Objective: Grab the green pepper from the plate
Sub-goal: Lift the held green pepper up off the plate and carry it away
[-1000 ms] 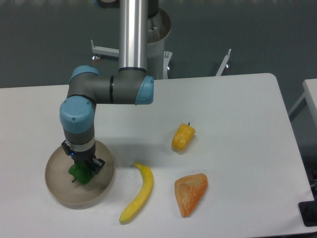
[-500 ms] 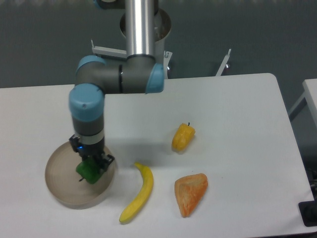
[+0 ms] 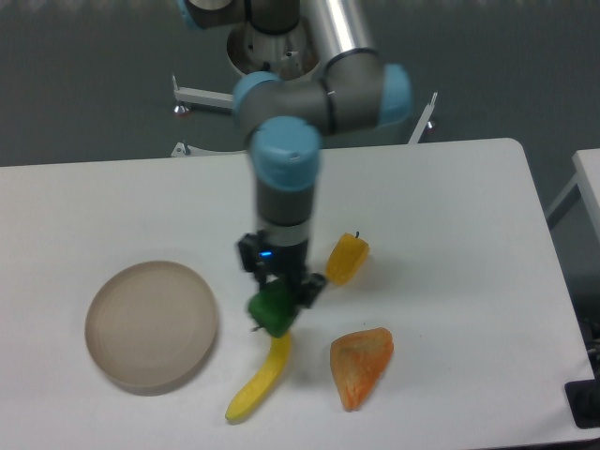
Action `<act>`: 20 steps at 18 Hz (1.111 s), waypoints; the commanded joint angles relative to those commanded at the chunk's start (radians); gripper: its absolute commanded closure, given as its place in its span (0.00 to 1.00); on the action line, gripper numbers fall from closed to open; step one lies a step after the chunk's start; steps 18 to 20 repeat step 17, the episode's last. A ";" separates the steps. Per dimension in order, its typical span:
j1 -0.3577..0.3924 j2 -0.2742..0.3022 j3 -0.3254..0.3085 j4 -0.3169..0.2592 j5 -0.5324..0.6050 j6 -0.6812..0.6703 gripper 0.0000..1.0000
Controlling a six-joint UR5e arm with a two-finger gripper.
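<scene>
The claw [image 3: 277, 298] has carried the green pepper [image 3: 272, 310] off the plate [image 3: 151, 324], gripping it above the banana [image 3: 259, 377].

The green pepper [image 3: 272, 310] has been carried off the plate [image 3: 152, 326] and is now held in the gripper [image 3: 278, 298], whose jaws are closed on it, above the upper end of the banana [image 3: 260, 380], which it partly hides. A second ago it was gripped over the middle of the plate; half a second ago it had been raised and shifted toward the plate's right rim. The arm has been swung away from the worktop's left edge toward its middle, beside the yellow-orange pepper [image 3: 348, 259]. The plate's whole surface is now exposed.
</scene>
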 joint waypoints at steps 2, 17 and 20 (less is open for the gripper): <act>0.042 -0.005 0.003 0.003 0.002 0.061 0.64; 0.091 -0.091 0.112 0.023 0.167 0.140 0.64; 0.091 -0.091 0.112 0.023 0.167 0.140 0.64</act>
